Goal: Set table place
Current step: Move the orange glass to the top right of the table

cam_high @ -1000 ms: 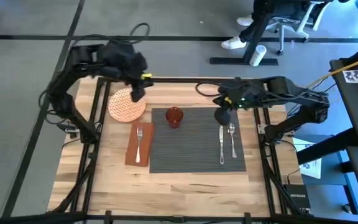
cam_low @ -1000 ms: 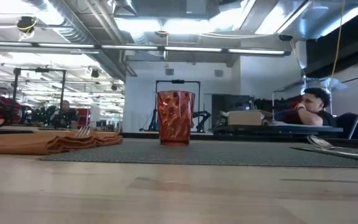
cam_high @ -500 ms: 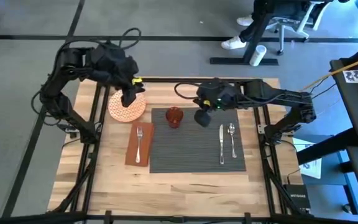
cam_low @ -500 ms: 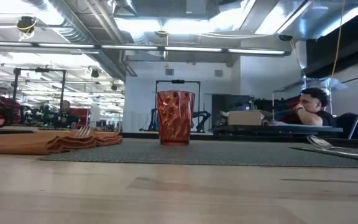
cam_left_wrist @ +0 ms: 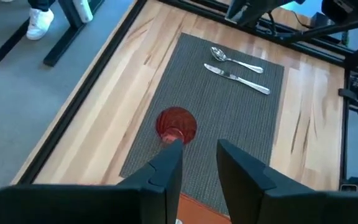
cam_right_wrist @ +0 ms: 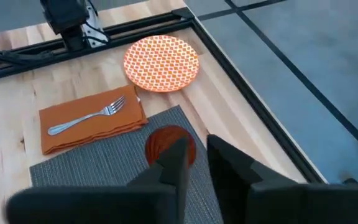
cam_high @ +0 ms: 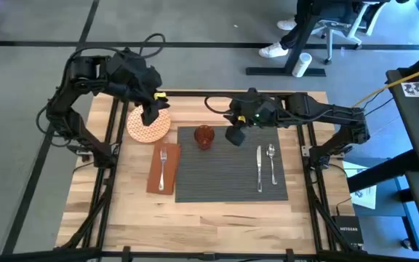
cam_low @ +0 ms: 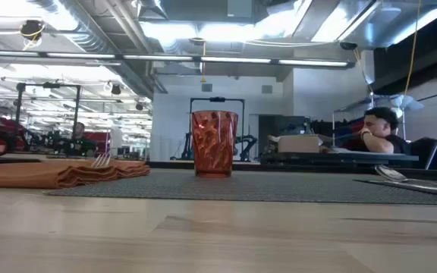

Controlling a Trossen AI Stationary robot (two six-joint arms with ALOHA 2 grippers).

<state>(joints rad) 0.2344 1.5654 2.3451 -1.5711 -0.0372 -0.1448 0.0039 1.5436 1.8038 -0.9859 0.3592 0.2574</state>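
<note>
The dark grey placemat (cam_high: 231,167) lies in the middle of the table (cam_high: 129,211). The orange cup (cam_high: 204,136) stands upright on the placemat's far left part. The knife (cam_high: 259,169) and spoon (cam_high: 271,163) lie on its right part. The fork (cam_high: 163,166) rests on the brown napkin (cam_high: 162,169), left of the placemat. The orange-patterned plate (cam_high: 148,126) sits flat on the wood at the far left. My left gripper (cam_high: 151,113) hovers over the plate, open (cam_left_wrist: 197,163). My right gripper (cam_high: 234,136) hangs just right of the cup, open (cam_right_wrist: 196,163). Neither holds anything.
Black rails (cam_high: 111,145) run along the table's edges. Bare wood lies in front of the placemat (cam_high: 195,218). In the low view the cup (cam_low: 215,142) stands on the placemat (cam_low: 241,186), with the napkin (cam_low: 59,173) to its left. A person (cam_low: 381,130) sits in the room behind.
My right gripper has travelled toward the table's left edge, from above the knife and spoon to just right of the cup. My left gripper has drawn a little toward the left edge over the plate. The table's things have stayed in place.
</note>
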